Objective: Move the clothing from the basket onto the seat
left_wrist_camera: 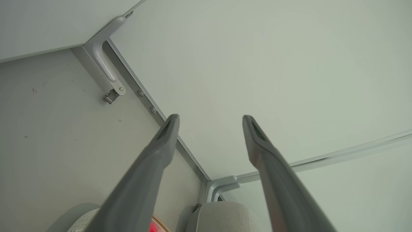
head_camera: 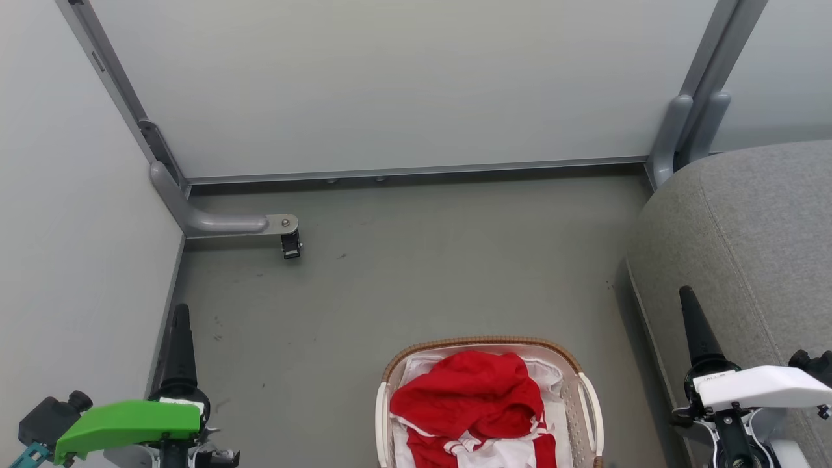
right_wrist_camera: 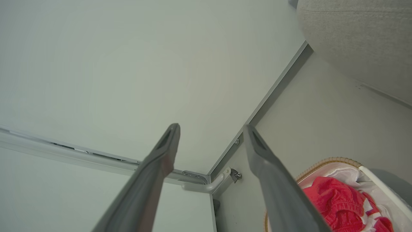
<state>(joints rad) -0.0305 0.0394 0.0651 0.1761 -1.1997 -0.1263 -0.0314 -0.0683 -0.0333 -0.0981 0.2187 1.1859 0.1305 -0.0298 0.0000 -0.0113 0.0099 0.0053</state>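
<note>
Though clothing [head_camera: 468, 396] shows, basket [head_camera: 481, 341] cut off below

Dull grey-green floor [head_camera: 416, 279], scuffed w/ small dark marks, runs to a pale back panel [head_camera: 403, 84] & a pale side panel [head_camera: 65, 195] on the L. A grey rail [head_camera: 416, 171] lines the floor's far edge. At the far-L corner a slanted grey post [head_camera: 109, 65] ends in a curved foot [head_camera: 221, 224] w/ a small black clip [head_camera: 291, 246] at its tip; at the far-R corner, two grey posts [head_camera: 673, 130] stand side by side.
</note>
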